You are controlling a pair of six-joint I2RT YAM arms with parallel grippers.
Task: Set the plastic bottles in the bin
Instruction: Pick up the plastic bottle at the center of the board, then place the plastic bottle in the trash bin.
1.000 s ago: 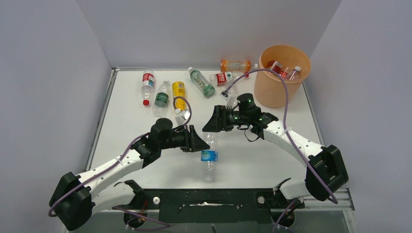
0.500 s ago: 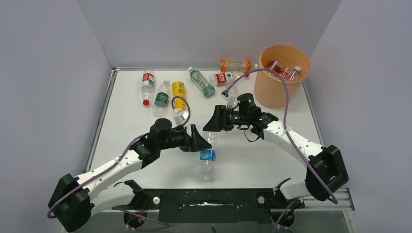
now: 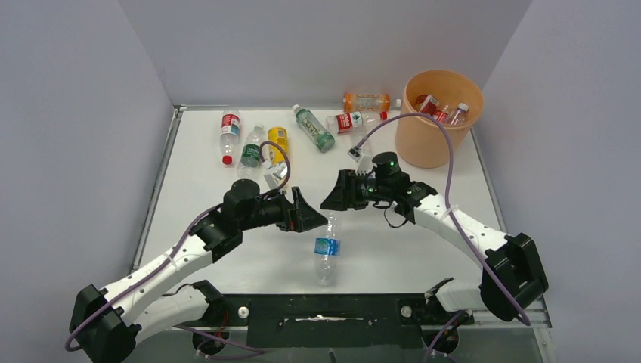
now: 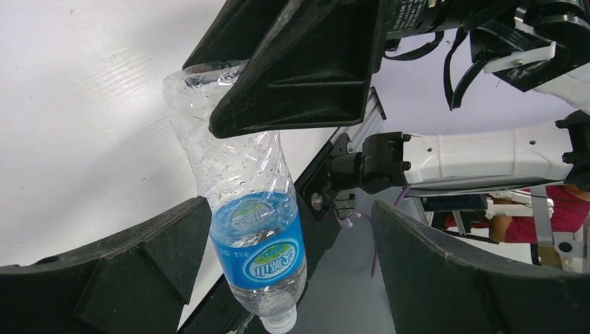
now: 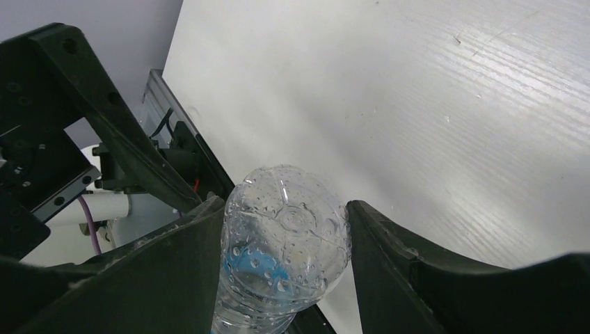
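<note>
Since the frame a second earlier, the left fingers [image 3: 301, 214] had let go of the blue-labelled bottle [image 3: 326, 248] and risen a little, while the right fingers [image 3: 340, 198] had kept their hold on it. In the left wrist view the left fingers [image 4: 118, 278] stood spread wide on either side of the bottle [image 4: 254, 236], and neither one touched it. The right fingers [image 5: 431, 278] pinched the clear, ribbed base end of the bottle [image 5: 285, 240] from both sides. The bottle hung tilted between the two arms over the middle of the white worktop [image 3: 378, 257], with its capped end pointing toward the near edge. Whether that end rested on the worktop could not be told. The bin [image 3: 427, 144] stood at the far right corner, well apart from the held bottle, with a few red-labelled bottles [image 3: 442, 111] already inside. Seven more bottles lay along the far side of the worktop: a red-labelled one [image 3: 230, 134], a green-labelled one [image 3: 252, 151], a yellow one [image 3: 277, 140], another green one [image 3: 314, 127], a second red-labelled one [image 3: 346, 121], a clear one partly hidden behind the right wrist camera and an orange one [image 3: 366, 100] against the back wall.
</note>
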